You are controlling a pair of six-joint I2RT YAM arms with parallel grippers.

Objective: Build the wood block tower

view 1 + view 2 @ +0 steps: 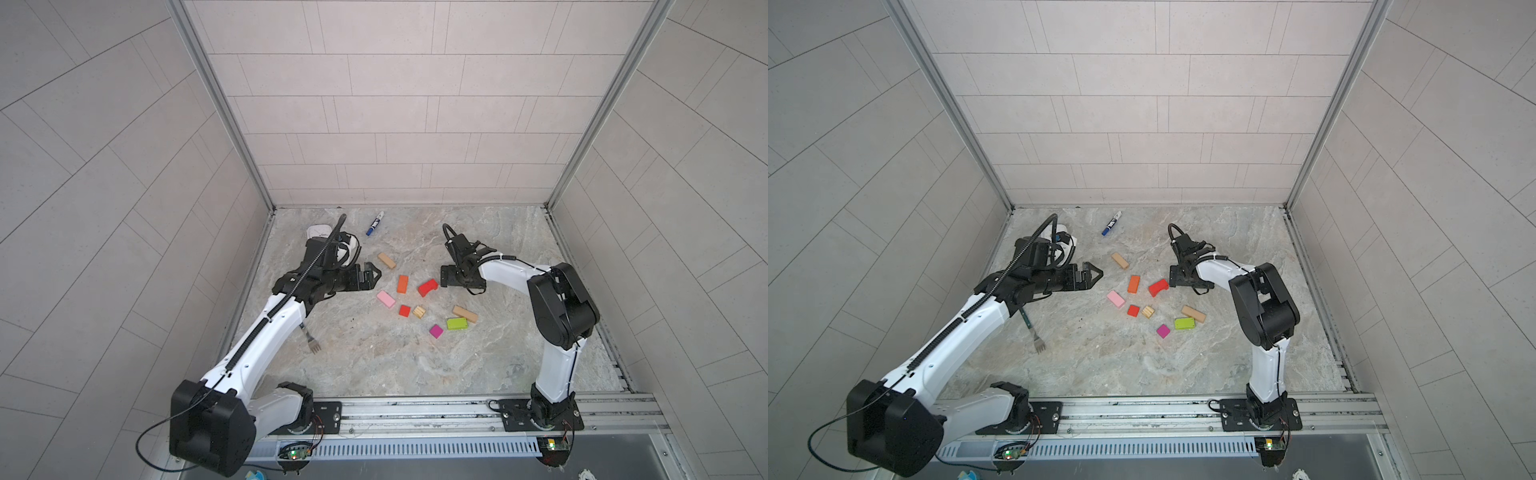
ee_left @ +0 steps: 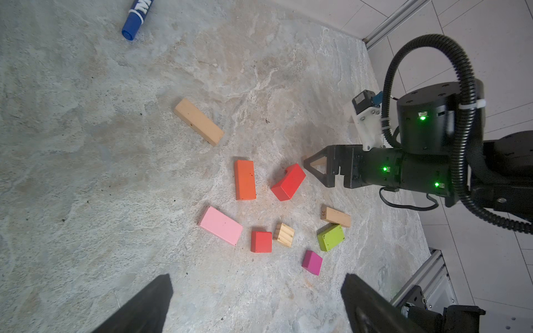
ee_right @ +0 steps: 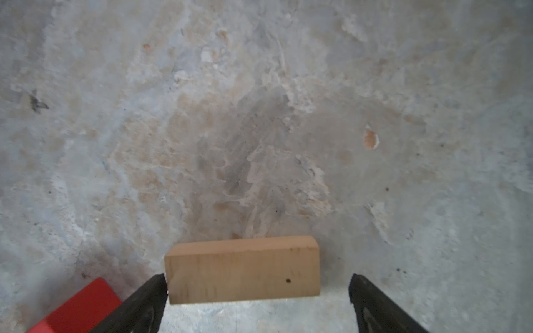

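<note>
Blocks loose mid table, none stacked; R grip low over a tan bar.
R arm folded, wrist down, jaws wide apart, bar flat btw them, red arch just beside. L arm reaches in, L grip spread, empty, left of the blocks. Count: 3 tan bars; 1 orange bar, 1 pink bar, 1 lime bar, 1 arch; red cube, tan cube, magenta cube. Also 1 pen, 1 fork.

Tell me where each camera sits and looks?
Both top views: high above the front, looking down at the grey marble-look table; both arms show.
Left wrist: on the left arm, facing coloured wood blocks; black left fingers and right fingers show.
Right wrist: low, facing a plain tan wood bar between the open right fingers.
Shared: all show the red arch-shaped wood block.
</note>
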